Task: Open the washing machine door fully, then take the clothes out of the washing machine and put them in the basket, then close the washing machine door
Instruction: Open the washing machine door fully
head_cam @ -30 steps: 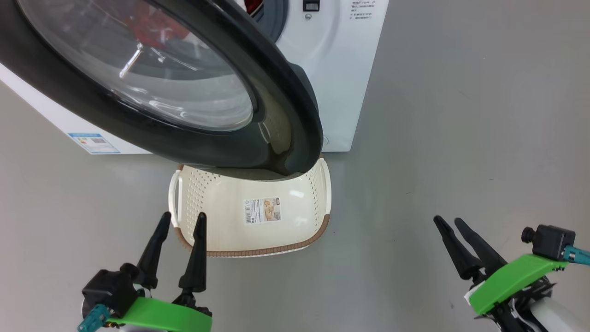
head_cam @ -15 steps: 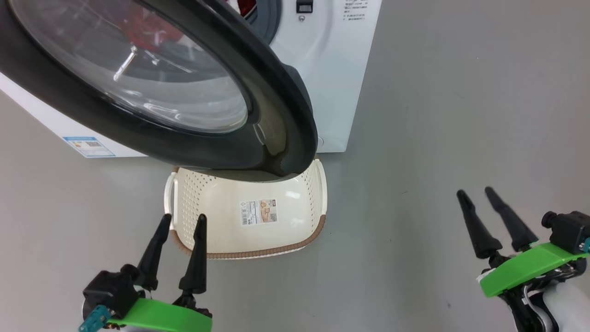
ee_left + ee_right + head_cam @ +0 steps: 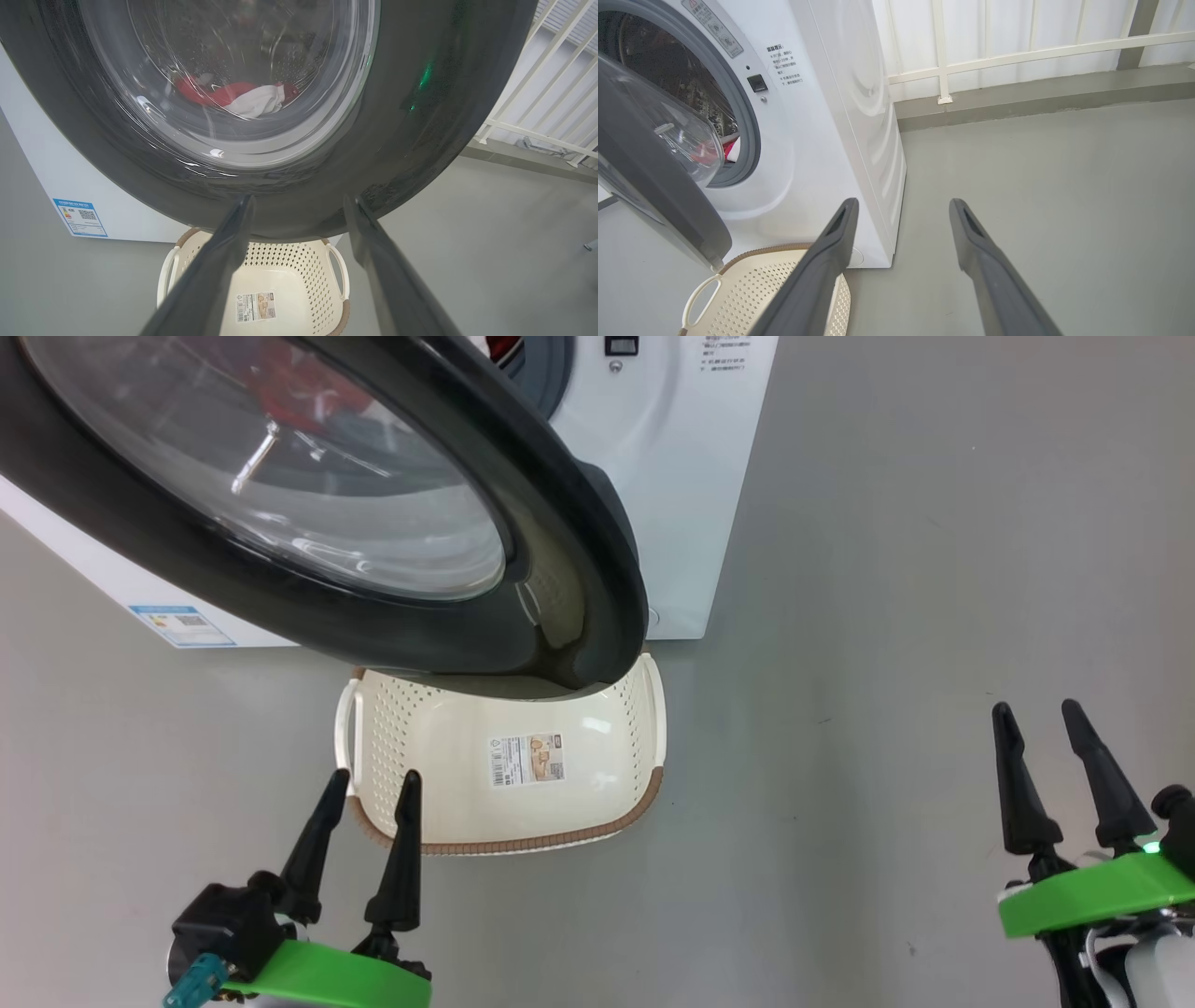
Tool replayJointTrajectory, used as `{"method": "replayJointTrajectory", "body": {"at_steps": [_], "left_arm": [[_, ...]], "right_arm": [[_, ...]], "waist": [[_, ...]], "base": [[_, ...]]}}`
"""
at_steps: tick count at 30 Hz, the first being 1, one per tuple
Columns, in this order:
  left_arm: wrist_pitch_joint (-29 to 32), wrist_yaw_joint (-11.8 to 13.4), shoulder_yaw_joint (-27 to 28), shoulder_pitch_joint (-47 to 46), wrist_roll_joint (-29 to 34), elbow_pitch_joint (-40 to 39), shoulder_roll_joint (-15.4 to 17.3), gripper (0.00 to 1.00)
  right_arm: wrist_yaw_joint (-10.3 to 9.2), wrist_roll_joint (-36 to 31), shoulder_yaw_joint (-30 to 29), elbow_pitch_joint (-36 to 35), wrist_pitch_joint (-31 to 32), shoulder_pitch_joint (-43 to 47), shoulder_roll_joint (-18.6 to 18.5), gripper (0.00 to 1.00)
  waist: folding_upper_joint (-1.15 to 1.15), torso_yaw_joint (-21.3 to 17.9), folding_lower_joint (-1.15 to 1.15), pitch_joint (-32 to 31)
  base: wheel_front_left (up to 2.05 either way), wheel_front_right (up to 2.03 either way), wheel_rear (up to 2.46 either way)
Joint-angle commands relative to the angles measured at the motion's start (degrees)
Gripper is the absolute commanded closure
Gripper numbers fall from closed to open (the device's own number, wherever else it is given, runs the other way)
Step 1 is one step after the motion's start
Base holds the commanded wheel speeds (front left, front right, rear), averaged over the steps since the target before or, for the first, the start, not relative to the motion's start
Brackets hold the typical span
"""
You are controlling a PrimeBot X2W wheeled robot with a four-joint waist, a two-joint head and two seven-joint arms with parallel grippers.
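Note:
The washing machine door (image 3: 579,569), black-rimmed with a clear glass bowl, stands partly open over the cream basket (image 3: 597,728) on the floor in front of the white washing machine (image 3: 681,476). Red and white clothes (image 3: 243,98) lie in the drum, seen through the glass; a red bit (image 3: 728,149) shows past the grey ring. My left gripper (image 3: 373,779) is open at the basket's near left corner, facing the door (image 3: 420,116). My right gripper (image 3: 1036,709) is open over bare floor, well right of the basket (image 3: 752,289).
Grey floor spreads to the right of the washer. A white railing (image 3: 1017,51) on a low kerb runs behind it. A blue label sticker (image 3: 182,625) sits low on the washer's front.
My right gripper has swung rightward and its fingers now point straighter up the head view. The left gripper, door and basket have stayed put.

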Motion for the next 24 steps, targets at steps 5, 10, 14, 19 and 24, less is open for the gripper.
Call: {"method": "replayJointTrajectory", "body": {"at_steps": [5,10,14,19,24], "left_arm": [[-0.7,-0.1,1.5,-0.1,0.3,-1.5,0.6,0.0],[-0.7,0.0,1.5,0.0,0.3,-1.6,0.6,0.0],[-0.7,0.0,1.5,0.0,0.3,-1.6,0.6,0.0],[-0.7,0.0,1.3,-0.2,0.3,-1.6,0.6,0.0],[-0.7,0.1,1.4,-0.4,0.1,-1.6,0.6,0.0]], "right_arm": [[0.36,-2.5,-0.4,-1.0,-0.4,2.2,0.6,0.0],[0.36,-2.8,-0.3,-0.6,-0.4,2.5,0.8,0.0],[0.36,-2.9,-0.1,-0.6,-0.4,2.4,0.8,0.0],[0.36,-3.0,0.3,-0.9,-0.4,2.0,0.8,0.0],[0.36,-0.2,2.5,-1.8,-0.4,0.5,1.3,0.2]], "waist": [[0.0,0.3,0.0,0.1],[0.0,0.3,0.0,0.1],[0.0,0.3,0.0,0.1],[0.0,0.5,0.0,0.2],[0.0,0.7,0.0,0.3]], "base": [[0.0,0.0,0.0],[0.0,0.0,0.0],[0.0,0.0,0.0],[0.0,0.0,0.0],[0.0,0.0,0.0]]}}
